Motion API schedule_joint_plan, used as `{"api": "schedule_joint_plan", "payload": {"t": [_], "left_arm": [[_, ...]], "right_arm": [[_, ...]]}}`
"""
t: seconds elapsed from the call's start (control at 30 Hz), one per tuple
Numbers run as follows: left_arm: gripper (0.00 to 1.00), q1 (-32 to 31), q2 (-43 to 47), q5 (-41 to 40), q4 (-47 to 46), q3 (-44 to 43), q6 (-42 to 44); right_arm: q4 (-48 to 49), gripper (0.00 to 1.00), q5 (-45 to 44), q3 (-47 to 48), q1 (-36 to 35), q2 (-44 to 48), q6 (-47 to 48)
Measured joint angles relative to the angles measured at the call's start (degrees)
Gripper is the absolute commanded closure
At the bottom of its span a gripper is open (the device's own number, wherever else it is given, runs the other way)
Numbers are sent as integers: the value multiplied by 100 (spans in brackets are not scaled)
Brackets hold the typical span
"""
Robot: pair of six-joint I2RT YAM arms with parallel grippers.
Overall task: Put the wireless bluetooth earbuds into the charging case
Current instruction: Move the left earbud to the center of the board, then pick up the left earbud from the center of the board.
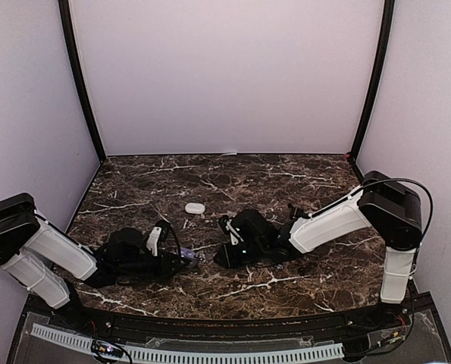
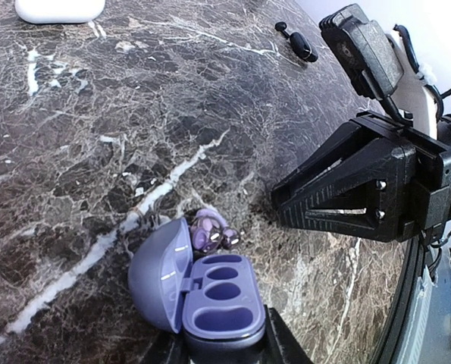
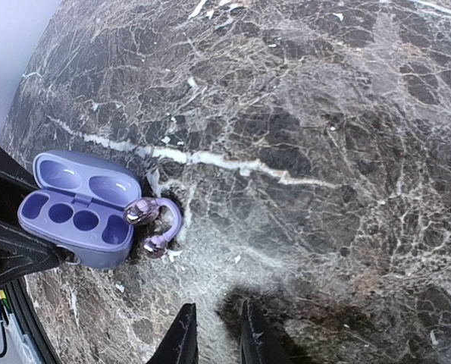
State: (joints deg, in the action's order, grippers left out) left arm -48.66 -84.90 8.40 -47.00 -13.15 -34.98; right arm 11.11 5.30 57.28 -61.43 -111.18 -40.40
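Observation:
An open purple charging case (image 2: 221, 299) with empty sockets sits between my left gripper's (image 2: 223, 346) fingers, which are shut on its base. One purple earbud (image 2: 211, 232) with an ear hook lies on the marble, touching the case's far end; it also shows in the right wrist view (image 3: 155, 224) beside the case (image 3: 77, 206). My right gripper (image 3: 214, 337) hovers a short way from that earbud, its fingers a narrow gap apart with nothing between them. From above, both grippers meet near the table's middle front, left (image 1: 183, 258) and right (image 1: 223, 255).
A shut white case (image 1: 195, 208) lies behind the grippers, also at the top left of the left wrist view (image 2: 58, 7). A dark earbud (image 2: 297, 42) rests on the marble beyond the right gripper. Purple walls enclose the dark marble table (image 1: 286, 182).

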Motion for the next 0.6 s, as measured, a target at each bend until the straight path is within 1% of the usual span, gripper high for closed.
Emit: {"api": "schedule_joint_plan", "payload": {"t": [0.1, 0.3, 0.47, 0.6], "left_arm": [[87, -4, 149, -243, 140, 20, -2], [86, -4, 1067, -750, 610, 184, 61], [86, 0, 1261, -767, 691, 184, 170], [86, 61, 1261, -717, 737, 184, 199]], "right_arm": [[-55, 81, 59, 122, 0, -76, 31], [-94, 82, 90, 332, 0, -223, 87], [-146, 81, 90, 463, 0, -297, 144], [-299, 81, 87, 850, 0, -509, 273]]}}
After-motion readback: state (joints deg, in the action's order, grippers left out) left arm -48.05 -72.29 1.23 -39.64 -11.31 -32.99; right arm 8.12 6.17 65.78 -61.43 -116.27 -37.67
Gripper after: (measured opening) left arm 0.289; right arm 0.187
